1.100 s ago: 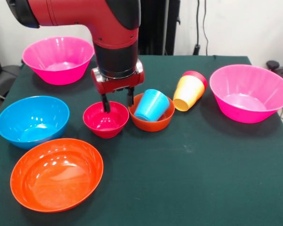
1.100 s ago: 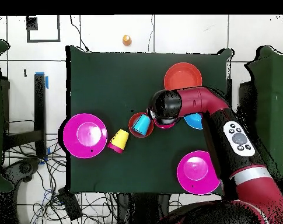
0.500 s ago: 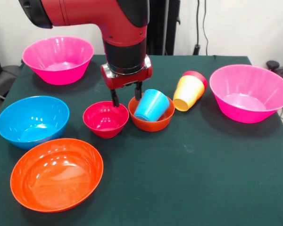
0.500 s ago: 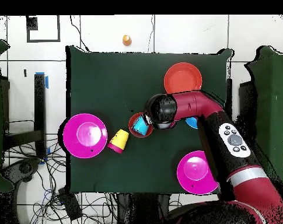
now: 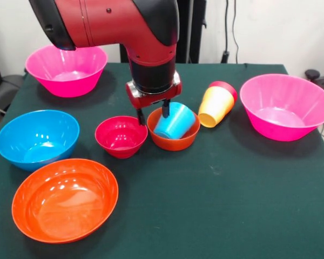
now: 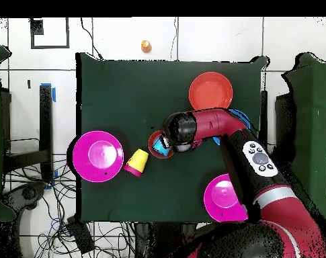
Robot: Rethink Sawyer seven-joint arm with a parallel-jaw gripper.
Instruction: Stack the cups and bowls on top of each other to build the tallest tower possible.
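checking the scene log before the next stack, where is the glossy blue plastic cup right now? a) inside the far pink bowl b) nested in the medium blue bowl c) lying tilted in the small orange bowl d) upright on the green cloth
c: the glossy blue plastic cup lies tilted on its side inside the small orange plastic bowl, its open end up and away from the small crimson bowl beside it.

I log a table [image 5: 248,216] with a dark green cover below the jaws; a white wall [image 5: 291,27] behind them with black cables [image 5: 225,32] hanging; a pale tiled floor [image 6: 125,37] around; tangled cables [image 6: 51,228] beside the table.
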